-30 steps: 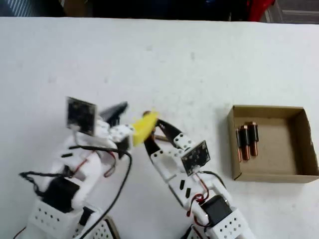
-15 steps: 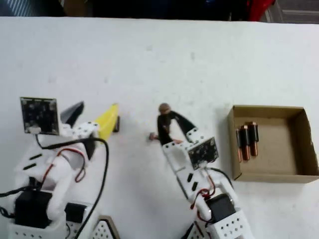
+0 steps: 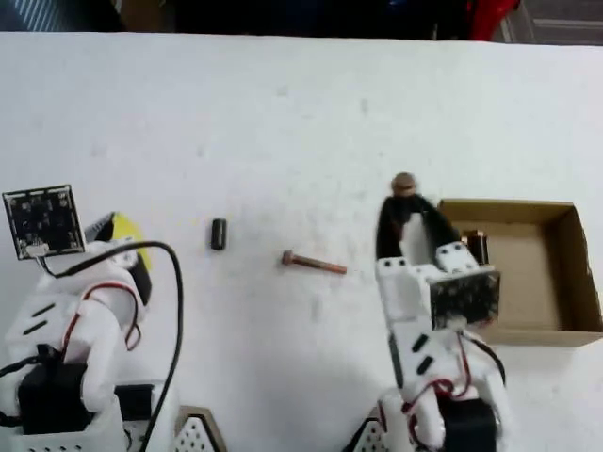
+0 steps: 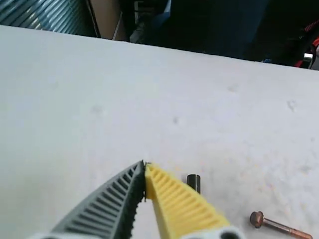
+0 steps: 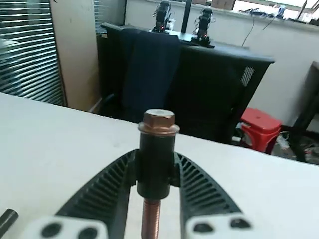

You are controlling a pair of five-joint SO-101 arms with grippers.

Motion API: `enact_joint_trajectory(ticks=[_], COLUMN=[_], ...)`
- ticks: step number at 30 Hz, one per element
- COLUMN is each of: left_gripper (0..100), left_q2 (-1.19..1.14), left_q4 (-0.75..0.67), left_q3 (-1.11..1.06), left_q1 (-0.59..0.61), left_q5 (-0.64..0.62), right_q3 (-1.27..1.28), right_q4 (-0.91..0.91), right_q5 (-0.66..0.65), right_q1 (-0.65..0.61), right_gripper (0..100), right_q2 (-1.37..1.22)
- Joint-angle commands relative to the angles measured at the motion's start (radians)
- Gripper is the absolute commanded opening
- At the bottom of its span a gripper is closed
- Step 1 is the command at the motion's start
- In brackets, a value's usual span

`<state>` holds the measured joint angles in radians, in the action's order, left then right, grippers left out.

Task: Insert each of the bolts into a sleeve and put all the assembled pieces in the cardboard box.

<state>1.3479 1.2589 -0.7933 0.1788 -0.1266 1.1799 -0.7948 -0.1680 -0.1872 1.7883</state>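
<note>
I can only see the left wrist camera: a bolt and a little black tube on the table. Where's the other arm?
Observer: The right gripper is at the edge of the box.
Operator: Is it holding anything?
Observer: Yes, a sleeve with a bolt through it, held upright.
Operator: Is anything in the box?
Observer: What looks like a finished piece shows inside, partly hidden.
</note>
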Motion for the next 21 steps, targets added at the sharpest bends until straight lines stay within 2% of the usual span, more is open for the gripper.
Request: enact_joint_trajectory(ticks=[1, 4, 8, 12, 21], left_gripper=[2, 2, 2, 2, 2], left_q2=[0.054, 0.177, 0.348, 0.478, 0.479], left_q4=[0.048, 0.044, 0.049, 0.052, 0.054], left_q3=[0.035, -0.012, -0.123, -0.241, -0.345], left_q1=[0.012, 0.012, 0.010, 0.010, 0.007], left_q5=[0.009, 0.011, 0.092, 0.114, 0.114], right_q3=[-0.184, -0.264, -0.377, -0.488, -0.664], right_q4=[-0.099, -0.134, -0.136, -0.136, -0.120], right_q5=[-0.158, -0.163, -0.163, -0.164, -0.169], right_q1=[0.056, 0.122, 0.209, 0.285, 0.441], right_gripper=[1.6, 1.6, 1.6, 1.6, 1.7], right_q2=[-0.065, -0.183, -0.375, -0.578, -1.052])
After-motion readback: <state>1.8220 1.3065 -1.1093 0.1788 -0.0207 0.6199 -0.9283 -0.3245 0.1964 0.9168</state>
